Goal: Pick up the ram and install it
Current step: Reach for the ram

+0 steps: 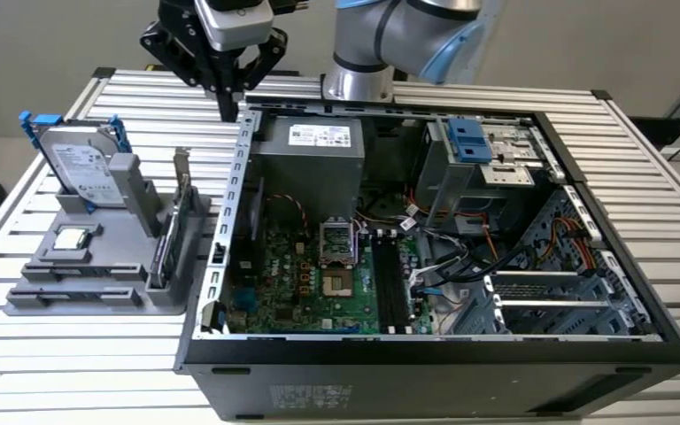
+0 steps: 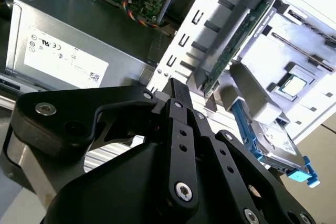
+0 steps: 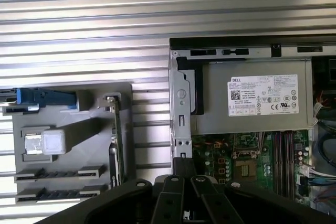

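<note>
Well, labels: a white printed sticker is sitting on the gray power supply [image 3: 262,95]; another is showing on the hard drive [image 1: 78,164].
Gripper [image 1: 229,104]: hanging above the computer case's [image 1: 435,352] wall on the exterior view's left, fingers pressed together, holding nothing.
Ram [image 1: 160,257]: standing on edge in the gray holder [image 1: 92,305], just beside the bracketed card [image 1: 183,173], well apart from the gripper.

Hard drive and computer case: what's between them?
An upright card with a metal bracket, between hard drive and computer case in the exterior view.
</note>
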Controlling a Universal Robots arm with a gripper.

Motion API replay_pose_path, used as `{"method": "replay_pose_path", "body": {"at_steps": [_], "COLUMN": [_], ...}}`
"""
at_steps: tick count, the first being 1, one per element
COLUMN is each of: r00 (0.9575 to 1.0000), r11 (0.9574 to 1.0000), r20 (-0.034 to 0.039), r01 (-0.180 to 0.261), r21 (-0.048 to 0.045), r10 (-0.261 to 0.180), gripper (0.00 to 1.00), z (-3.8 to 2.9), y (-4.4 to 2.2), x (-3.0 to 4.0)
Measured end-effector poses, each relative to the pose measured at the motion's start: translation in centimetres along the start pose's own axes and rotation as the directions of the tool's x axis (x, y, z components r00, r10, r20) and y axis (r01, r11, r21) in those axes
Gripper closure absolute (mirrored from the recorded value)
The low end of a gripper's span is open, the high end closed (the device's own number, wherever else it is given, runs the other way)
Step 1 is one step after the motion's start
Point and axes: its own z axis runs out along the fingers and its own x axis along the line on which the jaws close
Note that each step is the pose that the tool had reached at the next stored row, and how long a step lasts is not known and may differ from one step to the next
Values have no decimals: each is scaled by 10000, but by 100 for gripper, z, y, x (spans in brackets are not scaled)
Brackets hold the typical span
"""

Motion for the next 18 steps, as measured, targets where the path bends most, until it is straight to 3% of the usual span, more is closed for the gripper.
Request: {"method": "replay_pose_path", "body": {"at_steps": [18], "r00": [10000], "r11": [10000], "r20": [1], "r01": [1], "r21": [0], "r10": [-1], "gripper": [100], "z": [-5], "y": [-17], "x": [235]}}
